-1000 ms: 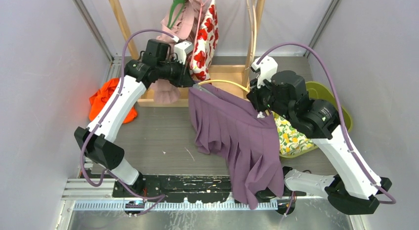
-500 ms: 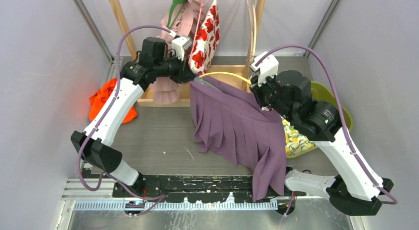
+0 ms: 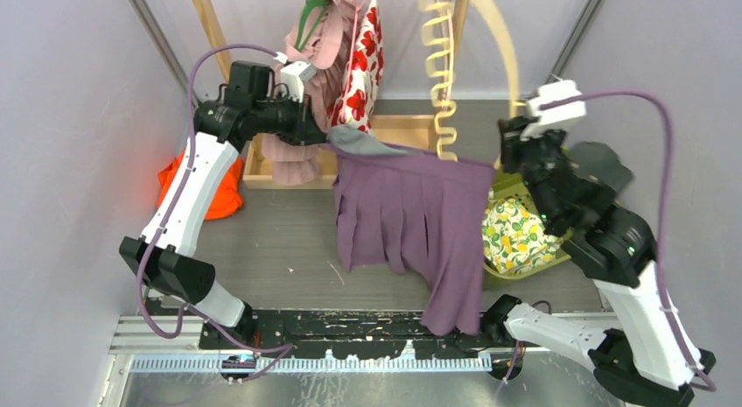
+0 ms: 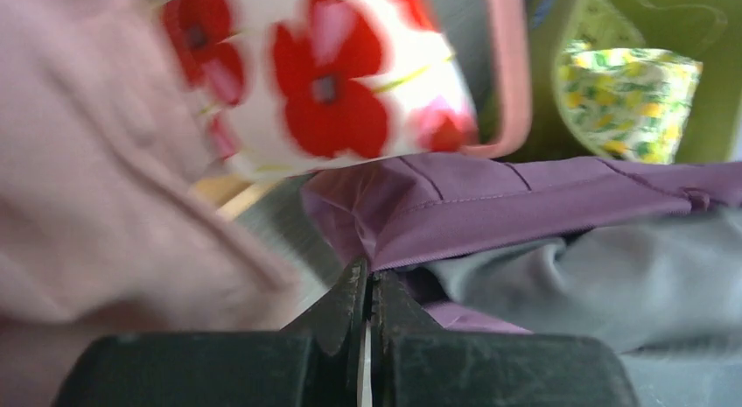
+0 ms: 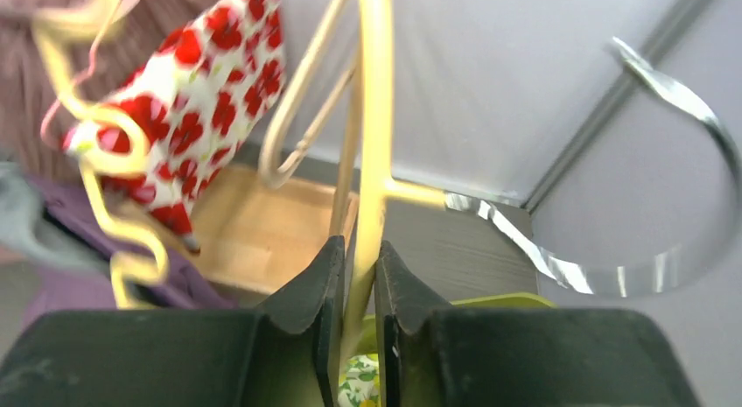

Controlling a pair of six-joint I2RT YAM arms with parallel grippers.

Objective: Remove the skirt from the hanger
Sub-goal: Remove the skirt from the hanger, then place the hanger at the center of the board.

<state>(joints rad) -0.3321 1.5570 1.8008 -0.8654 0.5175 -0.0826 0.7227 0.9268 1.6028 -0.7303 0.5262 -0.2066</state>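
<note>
The left gripper [image 4: 366, 274], left of centre in the overhead view, is clenched on the waistband corner of the purple skirt [image 3: 411, 223]; the skirt hangs mid-frame, its lowest corner reaching toward bottom centre. The right gripper [image 5: 359, 254], at upper right, grasps the yellow hanger [image 5: 374, 118]; the hanger is blurred above the waistband.

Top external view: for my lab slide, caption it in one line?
Left gripper pinches a waistband corner of the purple skirt while the right gripper grips the motion-blurred yellow hanger.

At twelve o'clock, hanging clothes [image 3: 354, 52] are crowding my left gripper [image 3: 325, 140]; at seven, the table [image 3: 271, 241] is lying open.
</note>
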